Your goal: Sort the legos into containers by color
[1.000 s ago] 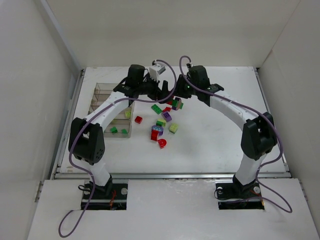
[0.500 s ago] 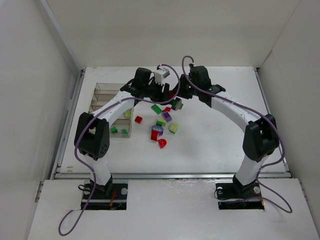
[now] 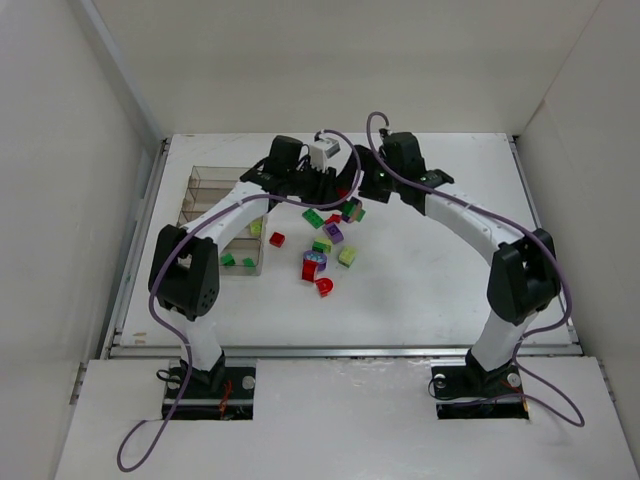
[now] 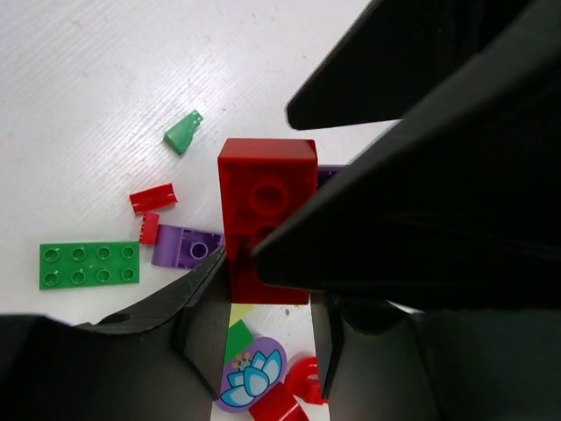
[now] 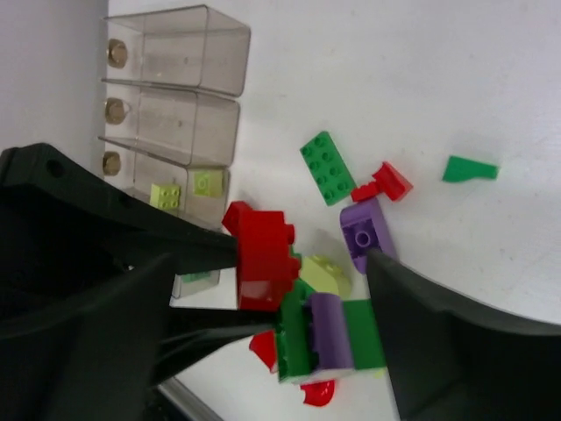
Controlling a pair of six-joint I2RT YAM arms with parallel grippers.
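Note:
Above the pile, my left gripper [image 3: 335, 190] [image 4: 267, 281] is shut on a red brick [image 4: 267, 189] [image 5: 263, 259]. A green and purple cluster [image 5: 329, 338] [image 3: 352, 210] seems joined to that brick. My right gripper [image 3: 358, 192] [image 5: 289, 289] faces the left one, open, its fingers standing clear on either side of the cluster. Loose legos lie below: a green plate [image 4: 89, 264] [image 3: 313, 218], a purple brick [image 4: 186, 246] and red bits [image 4: 153, 198]. The clear containers [image 3: 215, 200] [image 5: 175, 53] stand to the left, with yellow-green bricks [image 5: 165, 195] in one row and green ones [image 3: 228, 260] in the nearest row.
More bricks lie nearer the arms: a red one [image 3: 277, 239], a yellow-green one [image 3: 347, 256], a purple lotus piece [image 4: 254, 386] and red curved pieces [image 3: 324, 287]. A small green wedge [image 4: 182, 133] lies apart. White walls enclose the table on three sides.
My left arm moved down a little and its jaws closed on the red brick. The right gripper's jaws opened wide. The loose bricks on the table stayed put.

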